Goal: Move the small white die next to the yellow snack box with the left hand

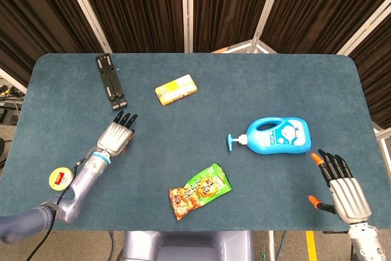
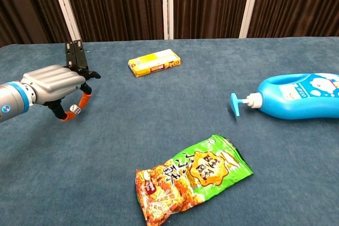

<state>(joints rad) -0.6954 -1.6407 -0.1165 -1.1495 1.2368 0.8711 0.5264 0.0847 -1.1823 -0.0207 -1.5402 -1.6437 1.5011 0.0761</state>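
Observation:
The small white die lies low by the table's left side, pinched between the orange-tipped thumb and a fingertip of my left hand. In the head view the left hand covers the die, palm down, fingers pointing toward the far edge. The yellow snack box lies flat further back and to the right, well apart from the hand; the chest view shows the same yellow snack box. My right hand hovers at the near right corner, fingers spread and holding nothing.
A black folded stand lies just beyond the left hand. A blue pump bottle lies on its side at the right. A green and orange snack bag lies near the front edge. A round yellow disc sits beside the left forearm.

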